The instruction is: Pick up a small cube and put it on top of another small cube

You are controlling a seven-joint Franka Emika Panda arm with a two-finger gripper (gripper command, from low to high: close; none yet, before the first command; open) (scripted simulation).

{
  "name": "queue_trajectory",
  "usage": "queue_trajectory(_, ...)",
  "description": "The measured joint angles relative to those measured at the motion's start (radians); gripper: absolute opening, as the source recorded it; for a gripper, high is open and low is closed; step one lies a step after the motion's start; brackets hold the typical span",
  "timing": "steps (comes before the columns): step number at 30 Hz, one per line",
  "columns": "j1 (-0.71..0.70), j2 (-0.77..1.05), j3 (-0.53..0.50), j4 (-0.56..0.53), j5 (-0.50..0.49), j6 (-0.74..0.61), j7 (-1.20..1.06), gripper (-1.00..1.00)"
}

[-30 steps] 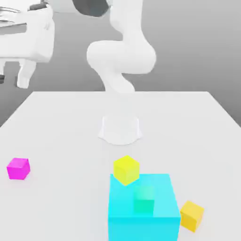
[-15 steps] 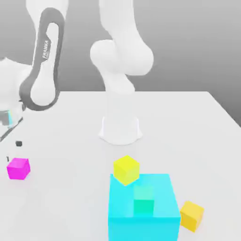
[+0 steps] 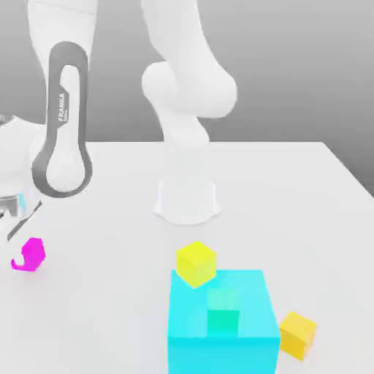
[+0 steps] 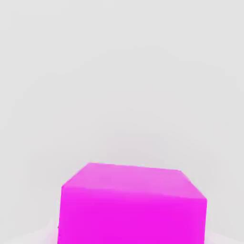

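Partly: end effector (image 3: pixel 20 235) hides small cube (image 3: pixel 31 256), fingers closed.

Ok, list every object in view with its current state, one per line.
magenta cube: held just off the table at the exterior view's left, partly hidden by the gripper
gripper: down at the magenta cube, shut
yellow cube: on the cyan block, at its back edge
cyan block: resting on the table
teal-green cube: at the cyan block
second yellow cube: on the table, right of the block
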Motion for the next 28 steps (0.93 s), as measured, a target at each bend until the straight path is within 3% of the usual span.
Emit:
queue_trajectory(4, 0.084, -0.089, 0.051, 0.018, -0.051, -0.099, 0.106, -1.00)
queue_trajectory(19, 0.643, -0.269, 0.352, 0.180, -0.093, -0.437, 0.539, -1.00)
queue_trajectory(24, 0.664, -0.170, 0.365, 0.164, -0.132, -0.328, 0.599, -1.00)
queue_trajectory(25, 0.664, -0.148, 0.365, 0.158, -0.136, -0.300, 0.603, 1.00)
queue_trajectory(28, 0.665, -0.148, 0.365, 0.158, -0.136, -0.300, 0.603, 1.00)
